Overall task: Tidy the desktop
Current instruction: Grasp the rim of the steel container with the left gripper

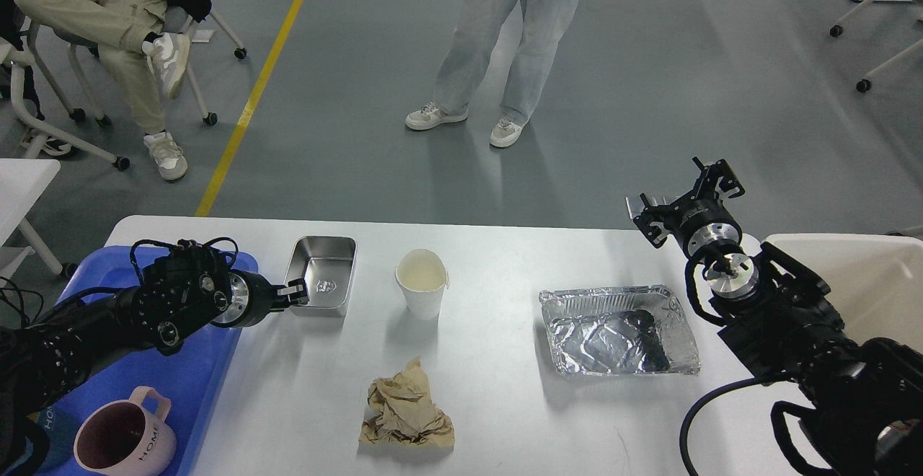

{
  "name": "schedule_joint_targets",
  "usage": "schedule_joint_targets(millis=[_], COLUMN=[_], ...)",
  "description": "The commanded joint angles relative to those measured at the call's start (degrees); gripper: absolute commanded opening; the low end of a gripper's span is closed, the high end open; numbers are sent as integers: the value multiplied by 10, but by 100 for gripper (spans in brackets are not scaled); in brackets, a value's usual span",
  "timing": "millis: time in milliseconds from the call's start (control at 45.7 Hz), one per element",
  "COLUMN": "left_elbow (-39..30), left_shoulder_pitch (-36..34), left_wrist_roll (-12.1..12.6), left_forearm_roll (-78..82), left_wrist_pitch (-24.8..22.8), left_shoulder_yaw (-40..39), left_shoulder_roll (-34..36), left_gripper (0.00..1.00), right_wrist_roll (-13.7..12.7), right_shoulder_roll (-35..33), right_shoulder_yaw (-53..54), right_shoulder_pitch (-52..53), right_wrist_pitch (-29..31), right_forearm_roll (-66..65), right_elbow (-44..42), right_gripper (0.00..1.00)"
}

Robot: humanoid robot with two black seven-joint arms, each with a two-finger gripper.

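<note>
Head view is showing me the counter point(505, 397) spreading across the lower half of the frame, and I am reading clock directions from its middle. My left end effector point(297, 293) is sitting at about nine o'clock, its fingers touching the near-left rim of the steel lunch box point(321, 275); whether they are clamping that rim or merely resting against it, I cannot tell. The box's long axis is running from six toward twelve o'clock, and the blue tray point(195, 375) is lying just to the left, at eight o'clock, already holding a pink mug point(126, 438). I am judging the left arm far the nearer for moving the box onto the tray.

My right end effector point(710, 184) is hanging raised at two o'clock beyond the far edge, its fingers wide open and holding nothing. The cream bin point(865, 281) is at three o'clock.

The paper cup point(422, 283) is standing upright just right of the box, apart from it. The crumpled brown paper point(407, 411) is at six o'clock, the foil tray point(620, 332) at four. Nothing is blocking the box's path leftward.
</note>
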Motion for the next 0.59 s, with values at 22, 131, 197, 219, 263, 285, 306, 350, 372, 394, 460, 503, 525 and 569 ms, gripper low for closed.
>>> schedule_joint_targets(millis=[22, 131, 197, 219, 263, 285, 306, 350, 372, 394, 460, 503, 525, 569], left_elbow=[0, 0, 0, 0, 0, 0, 0, 0, 0, 0, -1, -2, -3, -6], left_shoulder_pitch=[-1, -1, -1, -1, -1, -2, -2, -3, -3, -4, -5, -6, -7, -9], left_wrist_roll=[-2, -2, -2, -2, -2, -2, -2, -2, -2, -2, -2, -2, -2, -3], left_forearm_roll=[0, 0, 0, 0, 1, 0, 1, 1, 0, 0, 0, 0, 0, 0], left_wrist_pitch=[-12, -14, -19, -21, -23, -23, -24, -23, -23, -24, -24, -27, -29, -39], left_shoulder_yaw=[-1, -1, -1, -1, -2, -3, -3, -3, -3, -3, -4, -5, -5, -6], left_shoulder_roll=[1, 1, 1, 2, 2, 3, 3, 4, 4, 5, 6, 8, 13, 22], left_gripper=[12, 5, 1, 1, 0, 0, 0, 0, 0, 0, 0, 0, 0, 0], right_wrist_roll=[0, 0, 0, 0, 0, 0, 0, 0, 0, 0, 0, 0, 0, 0], right_shoulder_roll=[-2, -2, -2, -2, -2, -2, -2, -2, -2, -2, -2, -2, -2, -2], right_shoulder_yaw=[0, 0, 0, 0, 0, 0, 0, 0, 0, 0, 0, 0, 0, 0], right_shoulder_pitch=[0, 0, 0, 0, 0, 0, 0, 0, 0, 0, 0, 0, 0, 0], right_wrist_pitch=[0, 0, 0, 0, 0, 0, 0, 0, 0, 0, 0, 0, 0, 0], right_forearm_roll=[0, 0, 0, 0, 0, 0, 0, 0, 0, 0, -1, -1, -1, -1], right_elbow=[0, 0, 0, 0, 0, 0, 0, 0, 0, 0, 0, 0, 0, 0], right_gripper=[100, 100, 100, 100, 100, 100, 100, 100, 100, 100, 100, 100, 100, 100])
